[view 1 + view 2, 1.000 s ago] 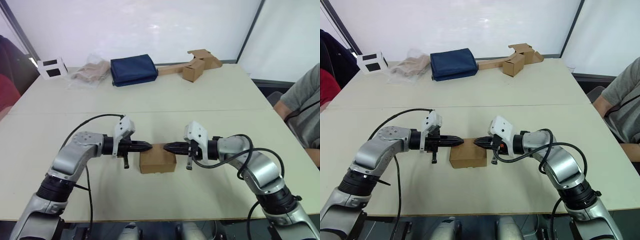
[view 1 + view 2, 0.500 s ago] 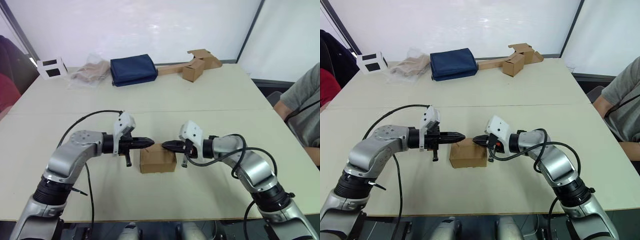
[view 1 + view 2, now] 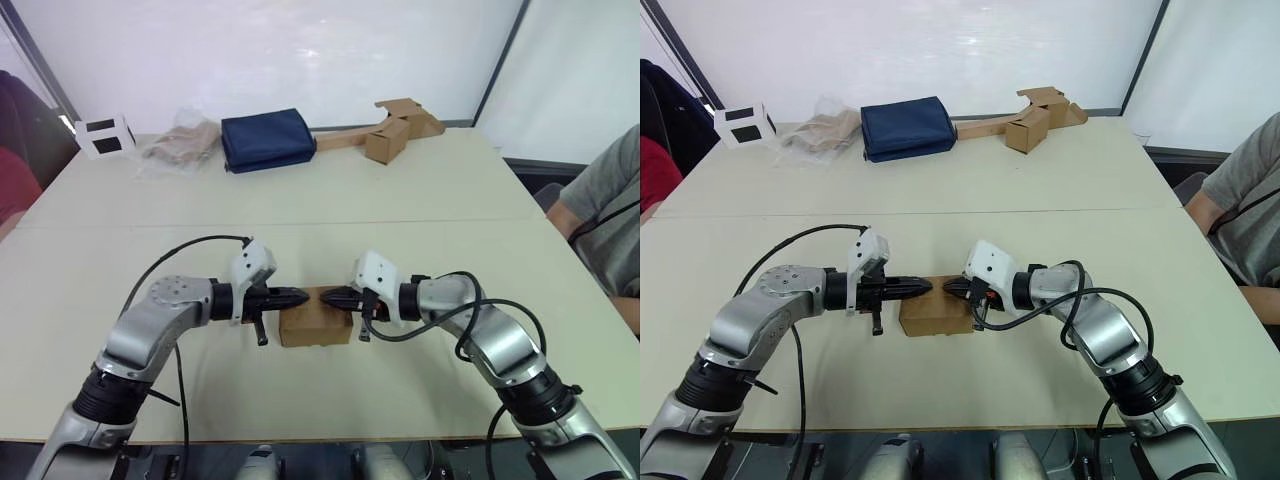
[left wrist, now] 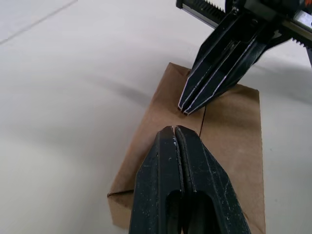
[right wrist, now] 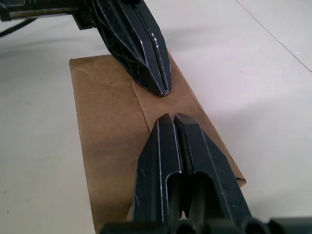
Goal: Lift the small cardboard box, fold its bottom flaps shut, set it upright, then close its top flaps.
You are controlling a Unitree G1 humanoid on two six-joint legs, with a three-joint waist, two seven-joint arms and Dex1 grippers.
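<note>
The small cardboard box [image 3: 315, 325] rests on the table [image 3: 400, 190] just in front of me, its brown top flaps lying flat with a seam across the middle [image 4: 229, 141]. My left gripper [image 3: 302, 295] is shut and points in from the left over the box top. My right gripper [image 3: 327, 296] is shut too and points in from the right. The two tips nearly meet above the seam. In the left wrist view my left gripper's shut fingers [image 4: 174, 130] face the right gripper's tip [image 4: 186, 109]. The box top [image 5: 105, 126] lies close beneath both.
At the far edge of the table lie a navy blue bag [image 3: 267, 138], a crumpled plastic bag [image 3: 180, 146], a white box with black squares [image 3: 104, 135] and a long cardboard piece with a small box joined to it [image 3: 388, 132]. A person's arm [image 3: 600, 210] is at the right.
Both grippers have moved only slightly over the box's top, and their shut tips still nearly touch. The box has stayed in place.
</note>
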